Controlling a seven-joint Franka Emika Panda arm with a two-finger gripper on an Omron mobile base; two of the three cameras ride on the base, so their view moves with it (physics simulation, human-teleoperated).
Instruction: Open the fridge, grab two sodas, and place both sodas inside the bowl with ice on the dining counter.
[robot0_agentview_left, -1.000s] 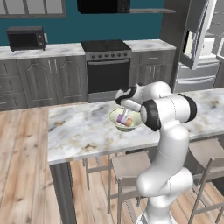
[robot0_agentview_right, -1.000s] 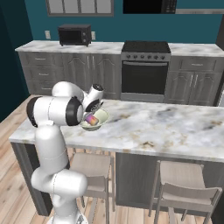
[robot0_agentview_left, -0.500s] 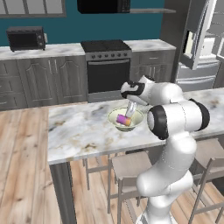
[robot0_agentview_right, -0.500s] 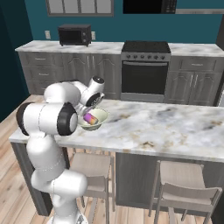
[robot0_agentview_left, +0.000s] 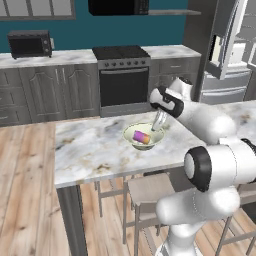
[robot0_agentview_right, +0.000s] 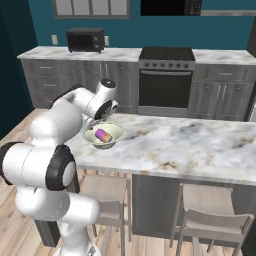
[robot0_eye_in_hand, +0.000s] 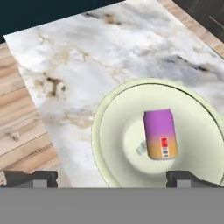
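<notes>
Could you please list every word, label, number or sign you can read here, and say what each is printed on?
None can be read.
The purple can with an orange lower band, lying in the pale cream-green bowl, carries a small red-and-white label: too blurred to read.

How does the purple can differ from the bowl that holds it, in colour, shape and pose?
The purple can is vivid purple fading to an orange band, while the bowl is one pale cream-green. The can is a narrow cylinder lying on its side; the bowl is round, shallow and sits upright. The can is much smaller and fits inside the bowl. Both rest on the dining counter, below the claw.
</notes>
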